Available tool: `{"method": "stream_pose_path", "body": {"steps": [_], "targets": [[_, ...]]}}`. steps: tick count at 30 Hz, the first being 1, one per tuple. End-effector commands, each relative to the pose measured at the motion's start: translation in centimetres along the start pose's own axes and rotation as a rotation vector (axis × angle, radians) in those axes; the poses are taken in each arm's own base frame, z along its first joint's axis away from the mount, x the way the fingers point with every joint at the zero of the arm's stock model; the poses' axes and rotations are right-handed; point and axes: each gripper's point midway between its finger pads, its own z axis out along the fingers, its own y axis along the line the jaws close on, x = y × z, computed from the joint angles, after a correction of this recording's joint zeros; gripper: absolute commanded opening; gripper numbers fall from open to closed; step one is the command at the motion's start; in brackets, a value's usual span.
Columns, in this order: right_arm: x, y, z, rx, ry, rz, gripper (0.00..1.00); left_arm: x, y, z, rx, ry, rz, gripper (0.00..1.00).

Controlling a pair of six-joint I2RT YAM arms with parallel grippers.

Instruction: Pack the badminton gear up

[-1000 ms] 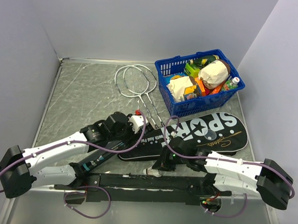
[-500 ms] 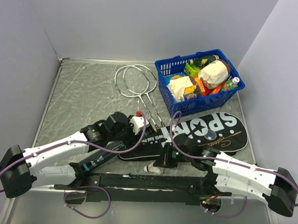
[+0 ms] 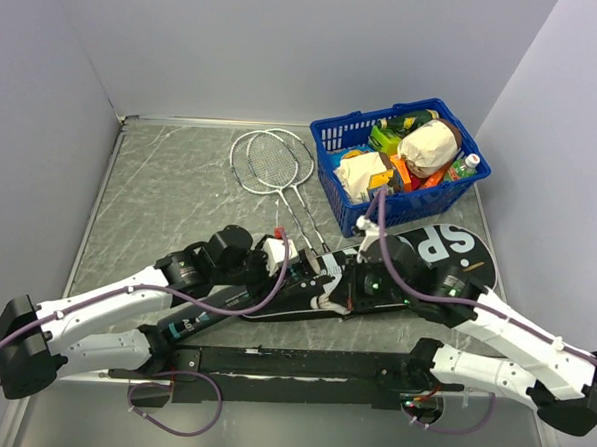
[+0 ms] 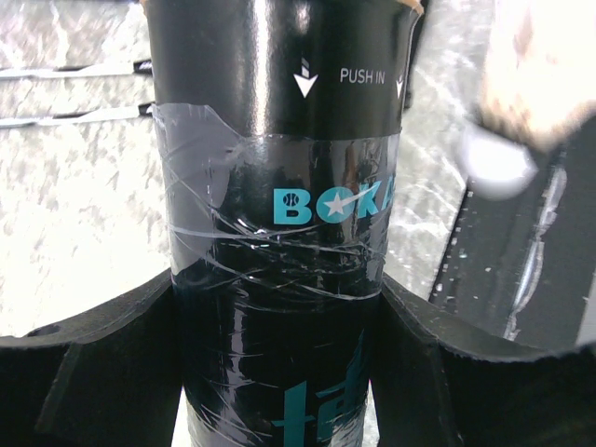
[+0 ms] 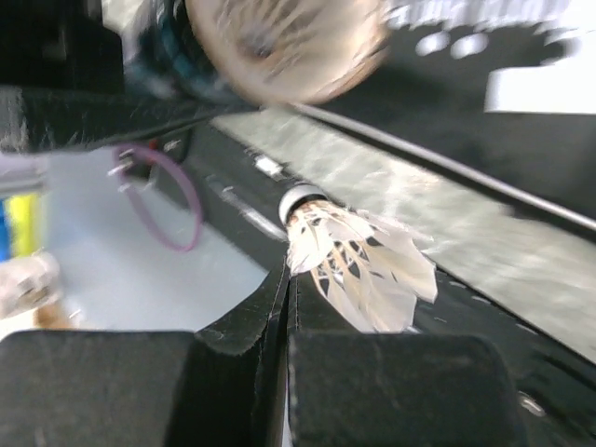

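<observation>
Packing barely underway; tube clamped in left gripper, near centre; shuttlecock pinched in right gripper, beside tube's mouth, seemingly not yet in; rackets at the back, bag right, both unpacked.

White-shelled arms with black joints, looping purple cables, a black left tool and right tool

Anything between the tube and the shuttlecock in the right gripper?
Nothing; left wrist view shows only bare table between the tube and shuttlecock.
</observation>
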Motion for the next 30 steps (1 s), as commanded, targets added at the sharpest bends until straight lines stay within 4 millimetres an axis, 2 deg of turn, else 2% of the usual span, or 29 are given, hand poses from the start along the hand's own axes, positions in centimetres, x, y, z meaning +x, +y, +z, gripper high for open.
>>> {"method": "stream_pose_path", "body": {"steps": [1,2,4,8,13,21,27,30], "targets": [[-1.8,-3.4,-3.2,0.212,-0.053,-0.105,0.0,-2.8,-1.5,-0.8,0.066,-0.106,0.069,0.01],[-2.8,-3.2,-4.1,0.225,-0.089,-0.111,0.0,-2.8,-1.8,-0.8,0.08,-0.108,0.079,0.01],[-3.4,-3.2,-4.9,0.235,-0.108,-0.128,0.0,-2.7,-2.4,-0.9,0.106,-0.115,0.094,0.01],[-5.0,-1.8,-6.3,0.187,-0.172,-0.151,0.0,-2.7,-3.9,-1.1,0.174,-0.13,0.118,0.01],[-5.8,-0.4,-7.3,0.137,-0.193,-0.173,0.0,-2.8,-4.5,-1.2,0.206,-0.14,0.127,0.01],[-6.0,2.2,-6.4,0.013,-0.19,-0.172,0.0,-3.1,-5.2,-1.5,0.235,-0.161,0.14,0.01],[-6.2,3.2,-5.4,-0.033,-0.189,-0.162,0.0,-3.3,-5.8,-1.8,0.266,-0.174,0.152,0.01],[-5.7,4.0,-4.7,-0.079,-0.159,-0.159,0.0,-3.4,-5.8,-1.8,0.271,-0.177,0.15,0.01]]}}
